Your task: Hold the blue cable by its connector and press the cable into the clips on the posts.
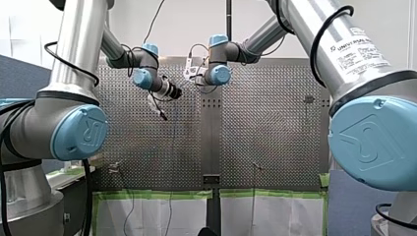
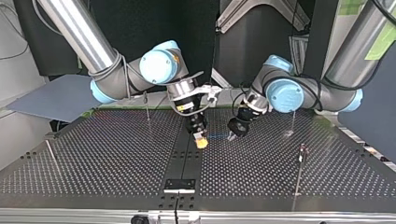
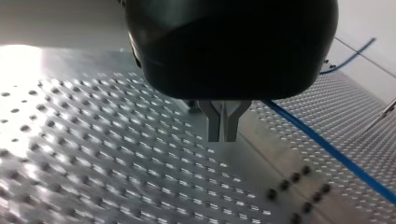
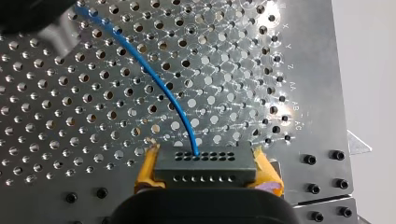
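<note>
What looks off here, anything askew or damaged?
Nothing stands out. The black connector sits square in the jaws of my right gripper, and the blue cable leaves it in a smooth, unkinked curve.

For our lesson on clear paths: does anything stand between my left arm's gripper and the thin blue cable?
Nothing visible does. My left gripper, metal fingers shut, hangs beside the thin blue cable with only bare perforated metal table between them. My right gripper holds the cable's black connector block.
</note>
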